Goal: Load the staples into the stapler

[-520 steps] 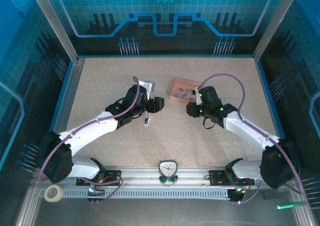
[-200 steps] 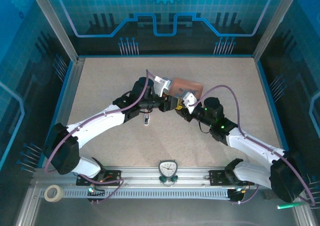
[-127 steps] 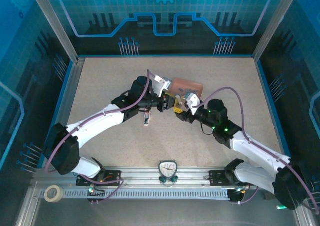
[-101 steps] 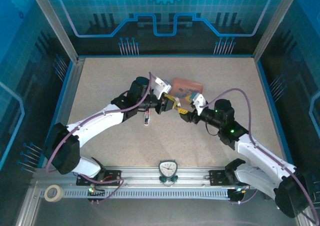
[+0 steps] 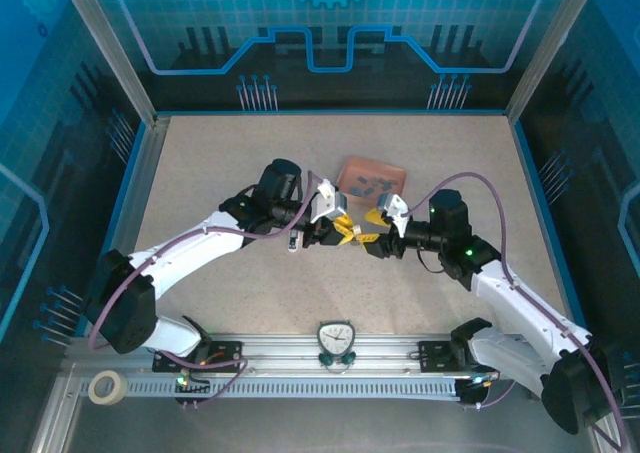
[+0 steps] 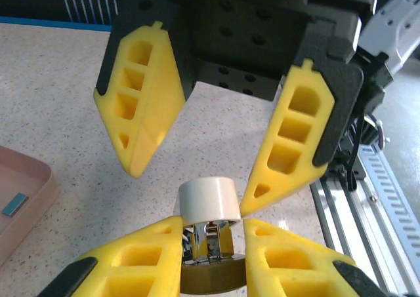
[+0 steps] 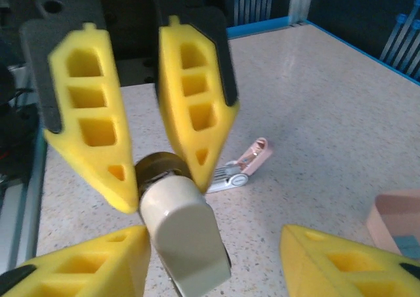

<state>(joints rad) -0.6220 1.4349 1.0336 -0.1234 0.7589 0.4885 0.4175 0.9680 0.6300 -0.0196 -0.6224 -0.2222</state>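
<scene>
The left gripper (image 5: 338, 231) is clenching a small cream-capped piece (image 7: 184, 235) by its olive base. The right gripper (image 5: 368, 229) is hanging released, its fingers parted either side of the cap. Any handover is probably wanting a square, slow closing on that cap. A small pink-and-white tool is lying nearby on the speckled worktop (image 5: 220, 153), and the staples (image 5: 372, 184) are sitting in the pink tray (image 6: 36, 179). Blue panels are walling the space.
</scene>
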